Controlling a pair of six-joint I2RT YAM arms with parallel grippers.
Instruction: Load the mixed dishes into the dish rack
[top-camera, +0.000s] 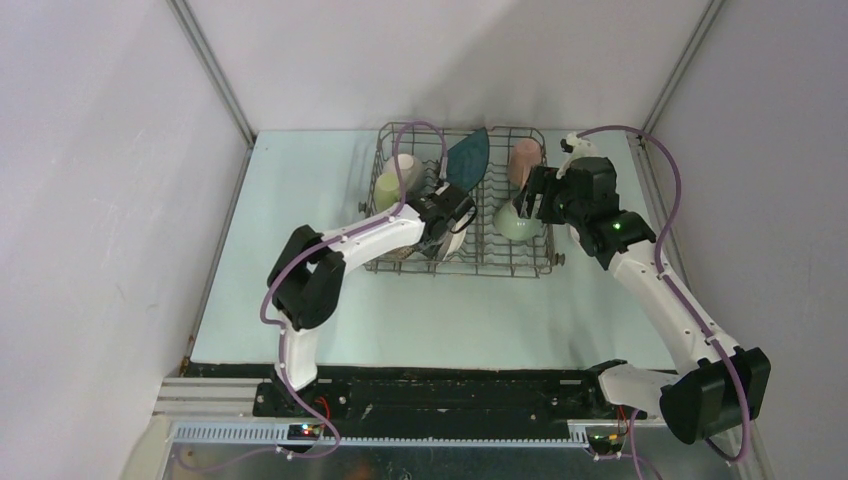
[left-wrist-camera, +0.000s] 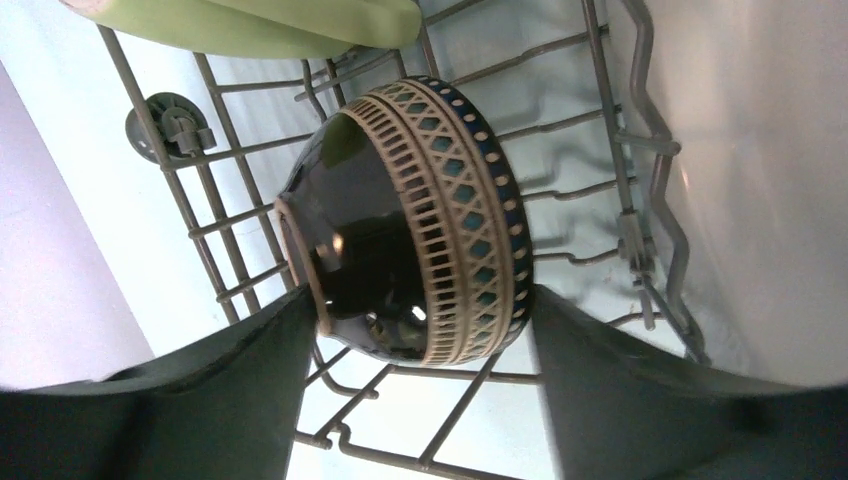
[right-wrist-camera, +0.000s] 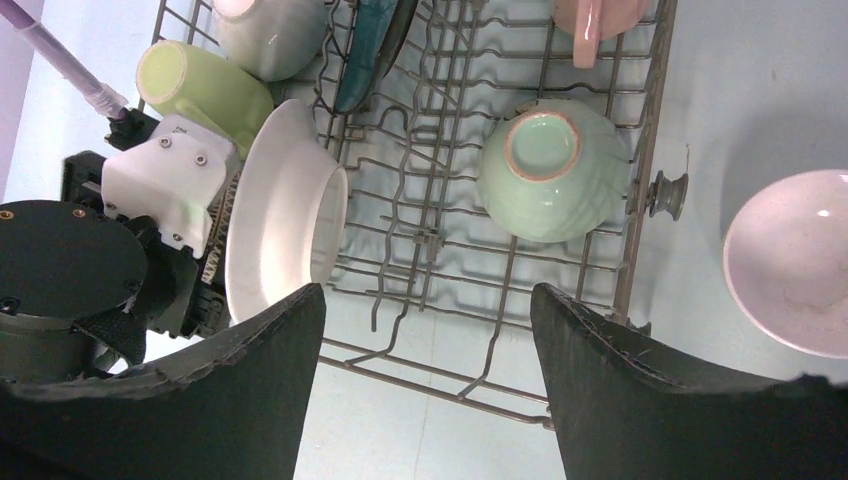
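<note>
The grey wire dish rack (top-camera: 460, 268) stands at the back middle. My left gripper (top-camera: 452, 222) is low inside it, jaws open. In the left wrist view the brown bowl (left-wrist-camera: 420, 220) with a patterned rim lies on its side on the wires, right at my left gripper (left-wrist-camera: 422, 300). The white round plate (right-wrist-camera: 285, 215) stands on edge beside it. The pale green bowl (right-wrist-camera: 555, 170) sits upside down in the rack. My right gripper (right-wrist-camera: 428, 290) is open and empty above the rack's right side. A white bowl (right-wrist-camera: 790, 260) sits on the table outside the rack.
The rack also holds the yellow-green mug (right-wrist-camera: 205, 90), a pale rounded dish (right-wrist-camera: 270, 35), the dark teal plate (right-wrist-camera: 370, 50) on edge and the pink mug (right-wrist-camera: 595, 20). Grey walls close in the table on three sides.
</note>
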